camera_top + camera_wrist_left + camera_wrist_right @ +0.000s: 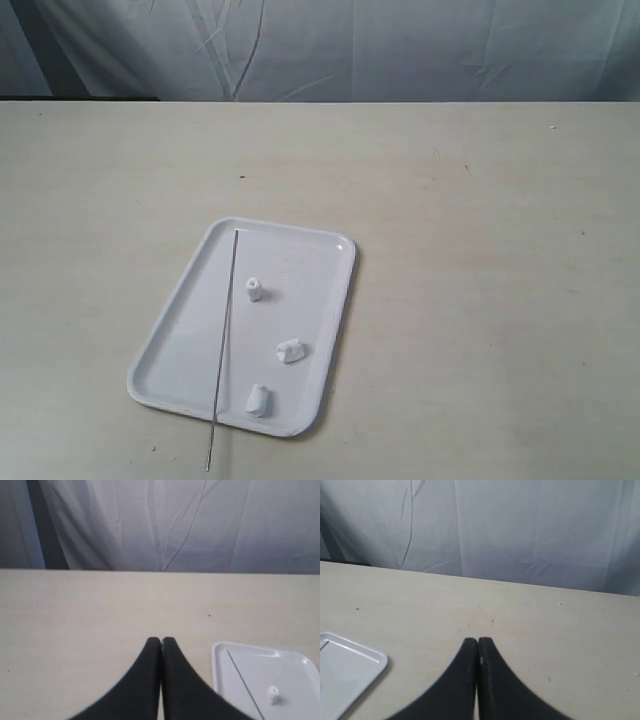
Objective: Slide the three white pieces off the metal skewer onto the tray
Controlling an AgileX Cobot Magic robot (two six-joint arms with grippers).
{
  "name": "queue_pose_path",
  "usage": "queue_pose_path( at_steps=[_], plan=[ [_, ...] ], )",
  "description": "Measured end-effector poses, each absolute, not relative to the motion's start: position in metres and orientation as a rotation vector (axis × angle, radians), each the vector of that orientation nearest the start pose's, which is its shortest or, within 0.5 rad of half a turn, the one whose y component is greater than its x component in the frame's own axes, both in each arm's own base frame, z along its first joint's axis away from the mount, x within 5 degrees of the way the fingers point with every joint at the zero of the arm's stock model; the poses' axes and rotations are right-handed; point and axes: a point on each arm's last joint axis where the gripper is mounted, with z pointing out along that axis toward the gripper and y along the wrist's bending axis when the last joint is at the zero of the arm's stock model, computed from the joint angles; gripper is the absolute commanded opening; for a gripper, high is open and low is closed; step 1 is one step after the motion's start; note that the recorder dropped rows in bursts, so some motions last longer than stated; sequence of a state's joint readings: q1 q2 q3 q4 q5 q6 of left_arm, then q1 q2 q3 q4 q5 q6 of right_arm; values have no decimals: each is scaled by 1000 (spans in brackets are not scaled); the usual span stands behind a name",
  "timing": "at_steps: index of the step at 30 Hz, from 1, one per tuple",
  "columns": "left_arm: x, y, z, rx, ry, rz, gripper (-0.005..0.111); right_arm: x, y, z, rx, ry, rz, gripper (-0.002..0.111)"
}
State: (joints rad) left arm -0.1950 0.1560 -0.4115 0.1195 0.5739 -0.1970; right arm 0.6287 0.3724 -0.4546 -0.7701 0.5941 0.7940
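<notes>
On the left half of a pale table (pixel 480 250), seen from the exterior camera, a white rectangular tray (pixel 305 255) lies flat, angled slightly. Along the tray's left side rests a thin metal skewer (pixel 226 320), bare of anything; its near end pokes past the tray's near rim and over the table. To the right of the skewer and apart from it, all inside the tray, lie a far white piece (pixel 254 289), a middle white piece (pixel 290 350) and a near white piece (pixel 257 400), each separate from the others. The table is matte cream with a few tiny dark specks. Behind it hangs a wrinkled grey-white cloth backdrop (pixel 400 50).

Neither arm appears in the exterior view. In its wrist view, the left gripper (pixel 161 640) has its black fingers pressed together with nothing between them, above bare table just beside the tray's corner. The right gripper (pixel 478 640) is likewise closed on nothing, over bare table, with the tray's corner off to one side.
</notes>
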Motion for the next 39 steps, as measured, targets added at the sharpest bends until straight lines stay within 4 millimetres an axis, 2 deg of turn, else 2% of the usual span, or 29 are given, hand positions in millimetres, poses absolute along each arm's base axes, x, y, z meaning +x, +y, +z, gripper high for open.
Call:
queue_pose_path(
  at_steps=[5, 18, 22, 28, 31, 36, 39],
  plan=[
    [47, 0, 294, 81, 1729, -63, 0, 79, 15, 294, -193, 1818, 167, -1],
    [47, 2, 294, 101, 1718, -19, 0, 79, 19, 298, -223, 1770, 205, -1],
    [52, 0, 280, 116, 1727, -21, 0, 80, 19, 298, -224, 1769, 203, -1],
    [61, -4, 244, 144, 1777, -29, 0, 74, 15, 296, -149, 1786, 260, -1],
    [64, -7, 229, 188, 1761, -31, 0, 70, 14, 284, -50, 1848, 338, -1],
    [67, -13, 217, 273, 1663, -43, 0, 69, 10, 267, -85, 1899, 201, -1],
    [68, -13, 212, 260, 1616, -54, 0, 67, 11, 257, -36, 1930, 233, -1]
  ],
)
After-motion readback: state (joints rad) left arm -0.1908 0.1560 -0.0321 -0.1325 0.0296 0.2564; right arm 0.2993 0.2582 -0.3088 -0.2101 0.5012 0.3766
